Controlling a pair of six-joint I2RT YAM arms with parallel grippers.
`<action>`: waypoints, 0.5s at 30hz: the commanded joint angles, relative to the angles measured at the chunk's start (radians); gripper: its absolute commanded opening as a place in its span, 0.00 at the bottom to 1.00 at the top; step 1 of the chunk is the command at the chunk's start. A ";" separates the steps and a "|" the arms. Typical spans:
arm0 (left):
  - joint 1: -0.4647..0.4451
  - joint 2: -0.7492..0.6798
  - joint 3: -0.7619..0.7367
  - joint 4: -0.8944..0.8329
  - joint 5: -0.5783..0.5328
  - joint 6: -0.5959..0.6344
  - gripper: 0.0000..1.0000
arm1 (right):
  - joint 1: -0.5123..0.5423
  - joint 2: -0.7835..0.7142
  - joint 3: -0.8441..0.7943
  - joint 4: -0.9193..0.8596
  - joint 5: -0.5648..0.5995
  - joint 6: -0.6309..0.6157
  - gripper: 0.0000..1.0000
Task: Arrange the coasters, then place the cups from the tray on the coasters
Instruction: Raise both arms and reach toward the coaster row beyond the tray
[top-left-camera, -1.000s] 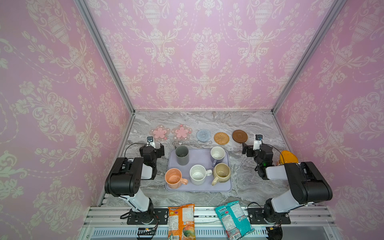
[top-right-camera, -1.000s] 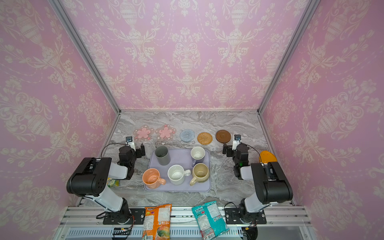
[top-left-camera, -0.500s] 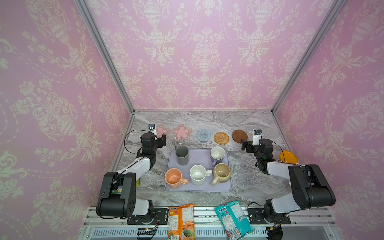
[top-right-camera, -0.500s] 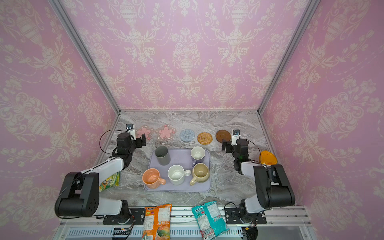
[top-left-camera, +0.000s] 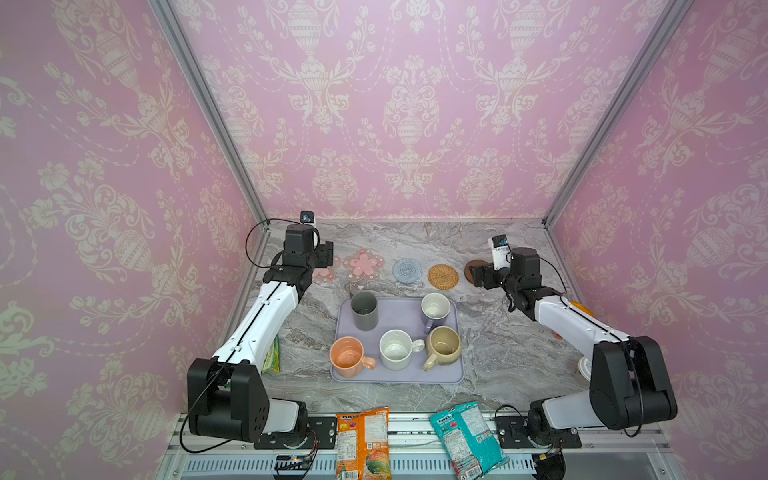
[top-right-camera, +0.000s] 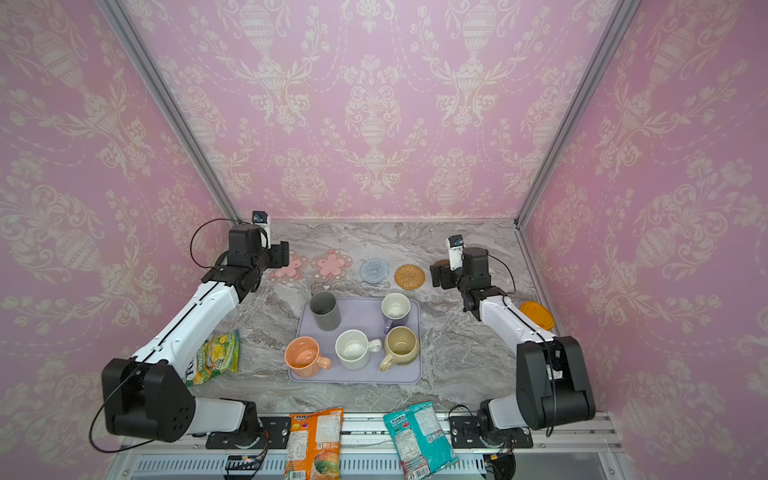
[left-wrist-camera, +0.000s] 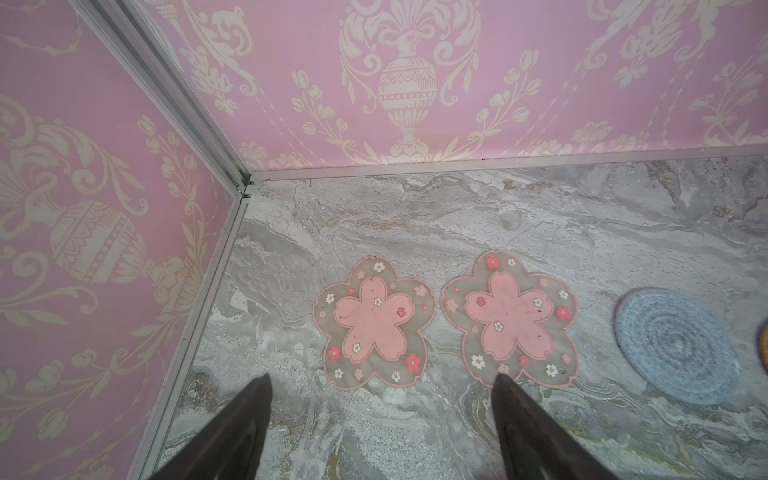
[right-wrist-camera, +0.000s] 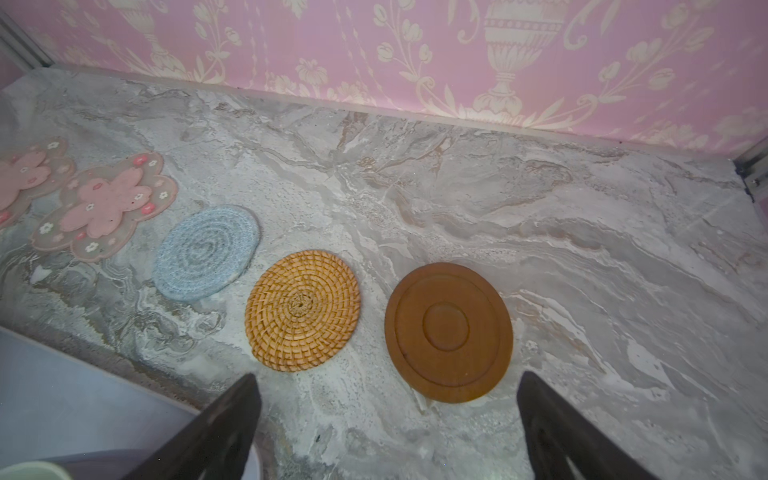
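Observation:
Five coasters lie in a row at the back: two pink flower ones, a grey-blue woven one, a tan rattan one and a dark brown wooden one. The lavender tray holds five cups: dark grey tumbler, lavender, white speckled, peach, beige-yellow. My left gripper hovers open and empty just short of the leftmost flower coaster. Open and empty too, my right gripper hangs just short of the brown coaster.
Orange and teal snack packs lie at the front edge. A green-yellow packet sits under the left arm. An orange lid lies by the right wall. The back wall stands just behind the coasters.
Both arms have stretched from beside the tray toward the back row; the left gripper now sits by the leftmost flower coaster, the right by the brown one.

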 joint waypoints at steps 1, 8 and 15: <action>-0.037 0.053 0.076 -0.135 -0.002 -0.068 0.84 | 0.046 0.033 0.103 -0.115 0.007 0.017 0.92; -0.130 0.230 0.213 -0.173 0.050 -0.110 0.82 | 0.132 0.168 0.276 -0.223 -0.041 0.111 0.72; -0.190 0.453 0.443 -0.318 0.116 -0.193 0.78 | 0.201 0.318 0.466 -0.340 -0.077 0.180 0.63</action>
